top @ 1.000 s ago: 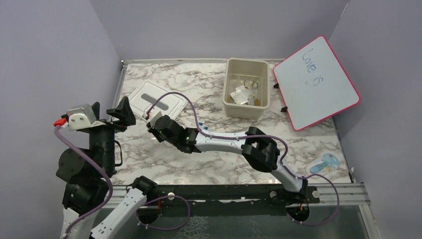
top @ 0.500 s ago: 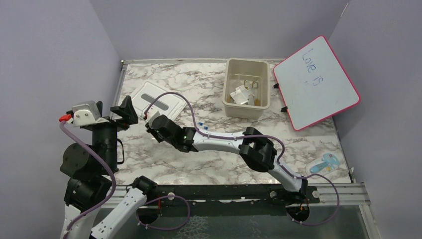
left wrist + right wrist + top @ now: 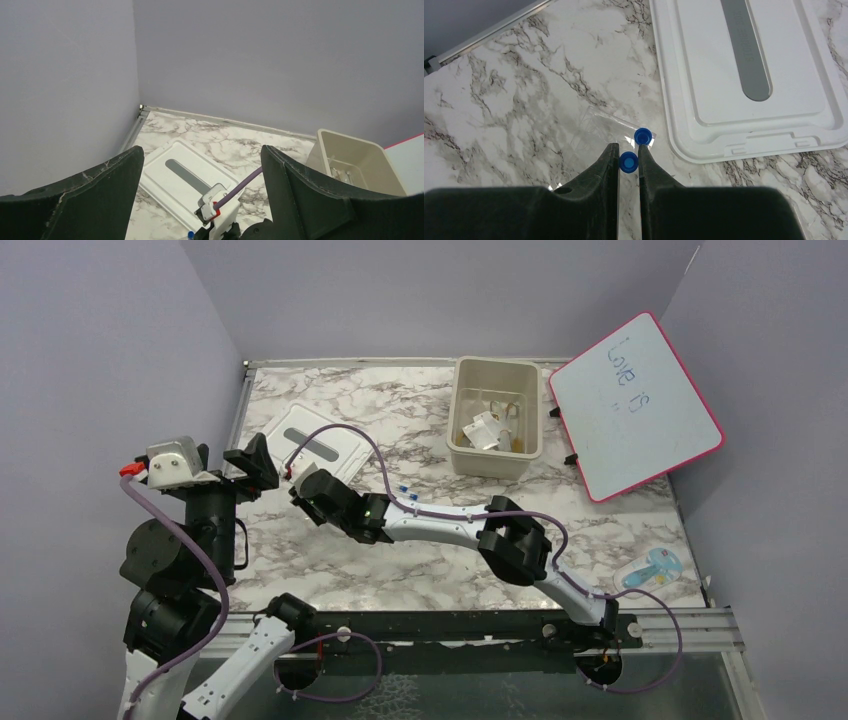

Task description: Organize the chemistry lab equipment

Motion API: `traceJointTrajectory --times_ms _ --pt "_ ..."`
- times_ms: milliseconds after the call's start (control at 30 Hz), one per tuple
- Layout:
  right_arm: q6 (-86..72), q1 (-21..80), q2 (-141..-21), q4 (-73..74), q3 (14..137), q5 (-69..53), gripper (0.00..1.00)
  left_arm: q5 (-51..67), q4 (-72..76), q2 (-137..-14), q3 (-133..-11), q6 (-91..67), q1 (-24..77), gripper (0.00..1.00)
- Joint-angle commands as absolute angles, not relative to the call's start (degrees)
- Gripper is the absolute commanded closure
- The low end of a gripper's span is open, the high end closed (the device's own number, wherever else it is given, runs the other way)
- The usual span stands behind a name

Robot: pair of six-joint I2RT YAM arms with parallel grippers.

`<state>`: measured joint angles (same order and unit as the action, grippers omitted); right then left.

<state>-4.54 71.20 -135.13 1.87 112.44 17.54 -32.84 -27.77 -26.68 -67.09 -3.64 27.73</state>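
Grey-veined marble table (image 3: 400,575), lilac walls (image 3: 440,290), blue-capped tube (image 3: 628,162) in right pincer (image 3: 627,151)

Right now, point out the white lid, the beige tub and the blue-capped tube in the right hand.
white lid (image 3: 704,75), right wrist view, flat panel left of its grey strip
beige tub (image 3: 492,463), top view, near outer wall
blue-capped tube (image 3: 628,162), right wrist view, the lower blue cap
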Motion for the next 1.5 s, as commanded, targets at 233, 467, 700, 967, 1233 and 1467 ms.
traceJointTrajectory --times_ms 233,467,700,967,1233,1467 --pt "-6.5 71.5 -133.2 -4.06 104.7 18.05 0.85 -33.11 -30.76 -29.87 -68.4 -4.43 27.77 0.11" --pt "-5.97 71.54 -129.42 -14.08 96.14 17.46 0.85 -33.48 -30.74 -30.59 -67.83 -4.56 27.77 0.11" --pt "-6.38 71.54 -131.38 -11.46 99.32 18.55 0.83 -34.05 -30.46 -30.77 -67.5 -4.25 27.77 0.11" --pt "-9.93 71.54 -129.46 -6.47 100.67 17.75 0.47 -33.54 -29.82 -31.74 -67.39 -3.28 27.75 0.11" --pt "-15.51 71.55 -120.61 -4.42 95.66 14.52 0.36 -31.34 -29.27 -33.09 -67.1 -2.26 27.77 0.05" --pt "-17.65 71.54 -110.75 -0.25 87.71 18.81 0.36 -26.83 -34.27 -35.37 -66.61 -7.43 27.77 0.01"
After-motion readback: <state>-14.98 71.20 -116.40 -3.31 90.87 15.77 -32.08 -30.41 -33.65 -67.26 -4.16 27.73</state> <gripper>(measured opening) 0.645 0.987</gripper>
